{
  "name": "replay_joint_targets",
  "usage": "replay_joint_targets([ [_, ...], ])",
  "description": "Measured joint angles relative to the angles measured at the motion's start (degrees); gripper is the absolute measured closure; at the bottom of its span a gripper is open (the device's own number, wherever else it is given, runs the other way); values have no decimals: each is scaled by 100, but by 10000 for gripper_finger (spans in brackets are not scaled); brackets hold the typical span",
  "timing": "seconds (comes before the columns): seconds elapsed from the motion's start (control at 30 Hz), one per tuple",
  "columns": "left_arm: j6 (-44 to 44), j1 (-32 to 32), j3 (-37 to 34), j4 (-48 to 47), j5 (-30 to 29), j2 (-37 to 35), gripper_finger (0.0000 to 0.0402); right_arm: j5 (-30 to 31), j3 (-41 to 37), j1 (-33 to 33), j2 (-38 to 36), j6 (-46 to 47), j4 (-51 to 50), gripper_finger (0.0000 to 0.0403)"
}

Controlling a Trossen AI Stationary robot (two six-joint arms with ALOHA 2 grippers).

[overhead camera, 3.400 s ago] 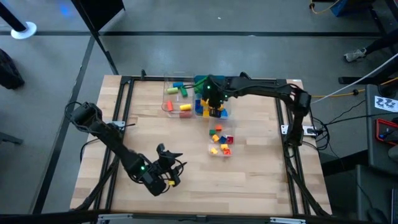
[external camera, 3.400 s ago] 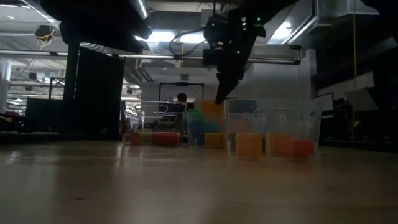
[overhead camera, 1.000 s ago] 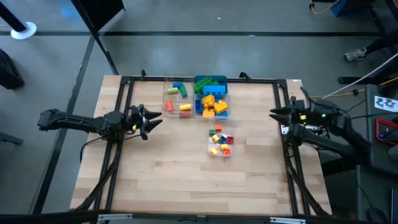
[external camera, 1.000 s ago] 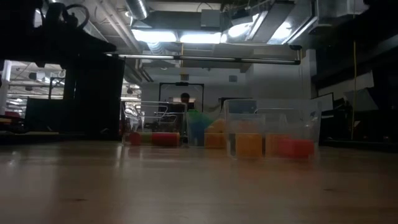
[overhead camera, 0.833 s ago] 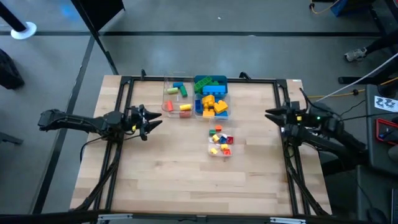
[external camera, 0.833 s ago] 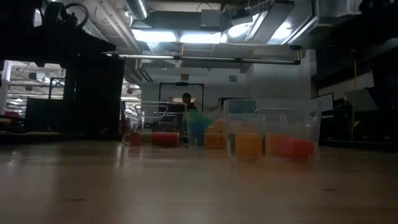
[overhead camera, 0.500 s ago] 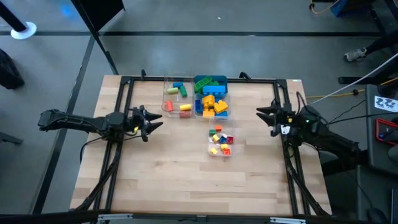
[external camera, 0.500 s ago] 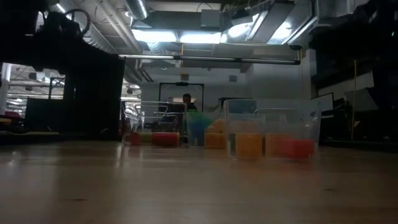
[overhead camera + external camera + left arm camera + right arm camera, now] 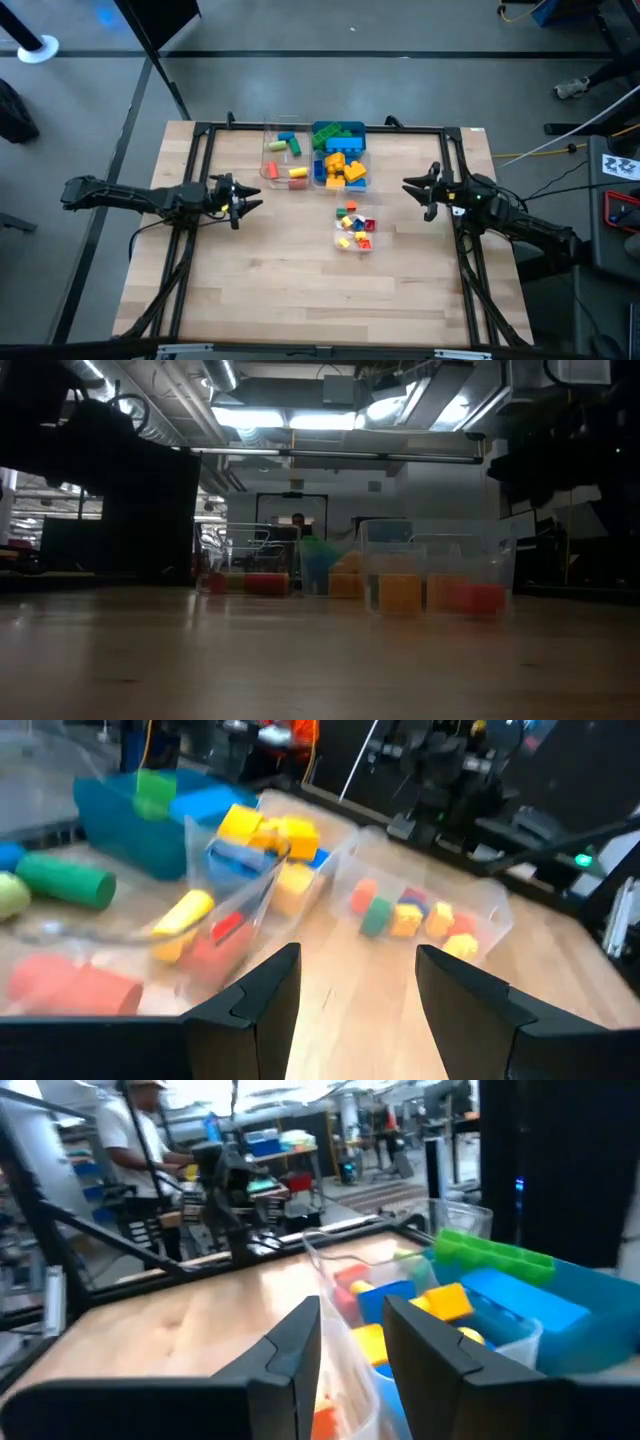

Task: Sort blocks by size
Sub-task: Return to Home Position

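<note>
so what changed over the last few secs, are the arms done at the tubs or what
The right gripper pulled back from over the tub of blue and yellow blocks to the table's right edge, then eased slightly inward; it is open and empty. The left gripper swung from the table's near-left area to the left edge, also open. A yellow block went down into the tub of blue and yellow blocks; the tubs stayed put.

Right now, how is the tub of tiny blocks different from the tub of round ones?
The tiny-block tub holds many little cubes; the round-block tub holds a few longer pieces. The first sits against the near side of the big-block tub; the second sits beside that tub. Both are clear.
</note>
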Motion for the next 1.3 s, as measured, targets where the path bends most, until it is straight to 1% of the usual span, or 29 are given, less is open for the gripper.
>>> replay_joint_targets([
  [0.07, -7, 0, 0, -153, -4, 5, 218, 126, -1, 0, 74, -3, -27, 290],
  [0.23, 460, 15, 0, -547, -41, 2, 218, 297, -6, 0, 133, -281, -65, 290],
  [0.33, 483, 15, 0, -767, -40, 2, 217, 297, -8, 0, 140, -289, -62, 290],
  [0.47, 352, 15, 0, -766, -41, 2, 217, 290, -10, 0, 140, -290, -43, 290],
  [0.8, 350, 15, 0, -766, -41, 2, 217, 288, -17, 10, 140, -289, -33, 290],
  [0.9, 350, 15, 0, -766, -41, 2, 217, 349, -19, 194, 131, -289, -39, 290],
  [1.07, 350, 15, 0, -767, -42, 2, 217, 354, -21, 684, -170, -289, -61, 290],
  [1.13, 350, 15, 0, -766, -42, -1, 217, 338, -21, 842, -151, -286, -33, 290],
  [1.3, 350, 7, 0, -768, -45, -99, 217, 347, -6, 978, -154, -286, -67, 290],
])
